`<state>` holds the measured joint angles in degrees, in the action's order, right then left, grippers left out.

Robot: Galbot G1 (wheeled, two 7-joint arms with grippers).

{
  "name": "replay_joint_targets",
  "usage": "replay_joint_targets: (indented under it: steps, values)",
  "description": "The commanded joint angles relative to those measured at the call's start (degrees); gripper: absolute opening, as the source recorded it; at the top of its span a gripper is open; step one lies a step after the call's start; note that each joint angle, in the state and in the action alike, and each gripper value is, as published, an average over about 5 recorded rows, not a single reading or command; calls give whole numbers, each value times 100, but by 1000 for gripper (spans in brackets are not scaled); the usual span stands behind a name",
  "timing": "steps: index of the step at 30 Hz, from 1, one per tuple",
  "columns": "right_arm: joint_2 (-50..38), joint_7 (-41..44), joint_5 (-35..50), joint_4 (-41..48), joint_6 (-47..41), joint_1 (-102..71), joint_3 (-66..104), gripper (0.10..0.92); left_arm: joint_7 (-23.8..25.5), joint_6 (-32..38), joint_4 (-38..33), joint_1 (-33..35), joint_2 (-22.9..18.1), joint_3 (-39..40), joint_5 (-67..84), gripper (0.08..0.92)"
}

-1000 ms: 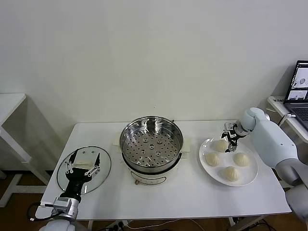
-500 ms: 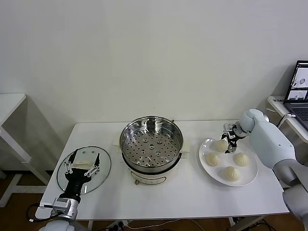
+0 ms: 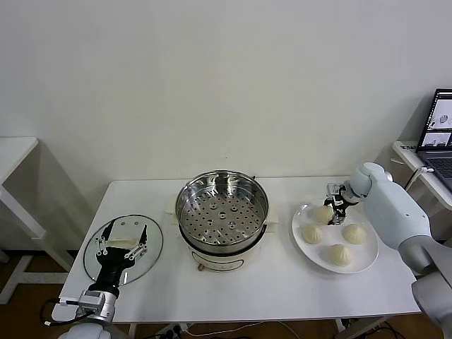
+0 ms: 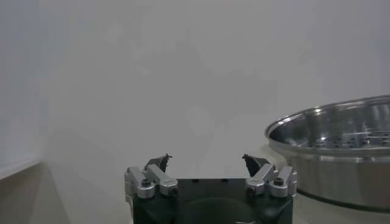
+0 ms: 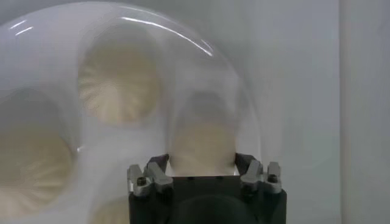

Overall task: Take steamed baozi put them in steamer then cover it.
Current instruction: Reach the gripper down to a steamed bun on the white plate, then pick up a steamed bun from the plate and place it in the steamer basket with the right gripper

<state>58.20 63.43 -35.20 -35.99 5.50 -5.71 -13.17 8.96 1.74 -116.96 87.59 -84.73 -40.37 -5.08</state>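
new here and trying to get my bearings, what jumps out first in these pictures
The shiny steamer stands open at the table's middle, its perforated tray bare. To its right a white plate holds four baozi, and the right gripper sits at the rear bun, fingers either side of it. On the left the left gripper hovers open over the glass cover lying flat on the table.

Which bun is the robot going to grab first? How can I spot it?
Find the white plate to the right of the steamer. Four baozi sit on it. It's the bun at the plate's far rim, nearest the wall, the only one with the right end effector around it.
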Motion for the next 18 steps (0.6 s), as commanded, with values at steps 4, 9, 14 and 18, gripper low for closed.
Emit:
replay_joint_targets:
  steps: [4,9,14,18]
  values:
    - [-51,25,76,-83,9,17,-45,730,-4,2,6,-6,-2,4,-2,823]
    - [-323,107,350,-370,14,96,-327,729,-9,-4,2,-18,-4,18,-2,823]
    - [-746,154,825,-907,-35,229,-772,729,-13,-8,-22,-30,-5,37,-1,823]
    - [-1326,232,1569,-1764,-31,549,-1367,729,-16,-14,-44,-28,10,22,2,823]
